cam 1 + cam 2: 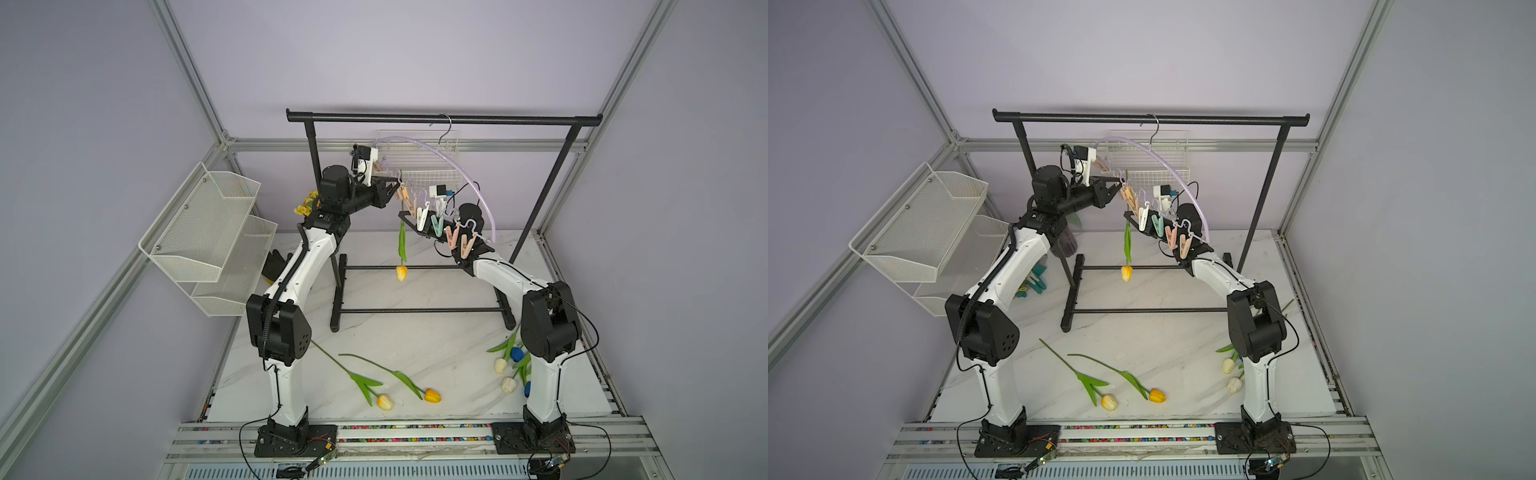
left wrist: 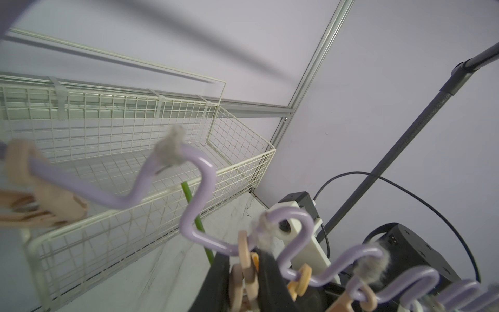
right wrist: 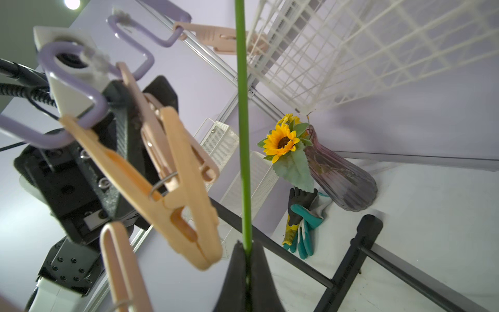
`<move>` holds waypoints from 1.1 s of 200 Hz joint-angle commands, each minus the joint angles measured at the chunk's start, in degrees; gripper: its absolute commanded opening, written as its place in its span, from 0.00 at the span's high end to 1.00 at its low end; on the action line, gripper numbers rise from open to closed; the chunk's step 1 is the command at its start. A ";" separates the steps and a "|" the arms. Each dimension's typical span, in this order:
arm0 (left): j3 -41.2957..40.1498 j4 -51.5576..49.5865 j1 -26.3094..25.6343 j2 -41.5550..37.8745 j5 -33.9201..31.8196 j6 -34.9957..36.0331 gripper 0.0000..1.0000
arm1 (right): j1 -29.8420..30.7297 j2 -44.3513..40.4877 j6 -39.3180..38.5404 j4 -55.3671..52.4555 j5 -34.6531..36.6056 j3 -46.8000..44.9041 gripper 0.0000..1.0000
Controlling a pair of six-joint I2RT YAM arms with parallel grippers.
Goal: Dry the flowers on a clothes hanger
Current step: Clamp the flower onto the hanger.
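Note:
The lilac clothes hanger (image 1: 419, 145) hangs by its hook from the black rack, with a row of pastel clips (image 1: 437, 224) under it. My left gripper (image 1: 395, 190) (image 2: 244, 260) is at the row's left end, its jaws pressed on the handles of a peach clip (image 2: 243, 272) (image 3: 159, 140). My right gripper (image 1: 402, 216) (image 3: 247, 250) is shut on the green stem (image 3: 243, 135) of one of the flowers, a yellow tulip (image 1: 401, 273) hanging head down. The stem (image 2: 193, 210) rises just beside that clip, apart from its mouth. Other flowers lie on the table: two yellow ones (image 1: 432, 395) at the front, white and blue ones (image 1: 500, 365) by the right arm.
The black garment rack (image 1: 444, 119) spans the back, its feet (image 1: 419, 310) on the marble table. A white wire basket (image 1: 419, 166) hangs on the rear wall and mesh shelves (image 1: 208, 232) on the left wall. A sunflower vase (image 3: 340, 178) and gloves (image 3: 302, 218) sit back left.

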 commanded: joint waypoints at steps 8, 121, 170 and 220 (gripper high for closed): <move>0.74 3.38 -0.29 0.08 0.67 -1.04 0.82 | 0.89 -1.20 3.11 6.03 -1.22 -0.56 1.00; -0.06 3.44 -0.29 -0.89 0.52 -0.87 0.83 | 0.96 -5.18 1.67 3.92 3.90 -5.24 1.00; -0.49 3.45 -0.29 -0.93 0.52 -0.86 0.83 | 1.10 -6.41 2.08 5.49 3.49 -6.13 1.00; -0.38 3.83 -0.29 -0.69 0.51 -1.00 0.83 | 1.58 -6.03 2.26 6.20 2.12 -6.43 1.00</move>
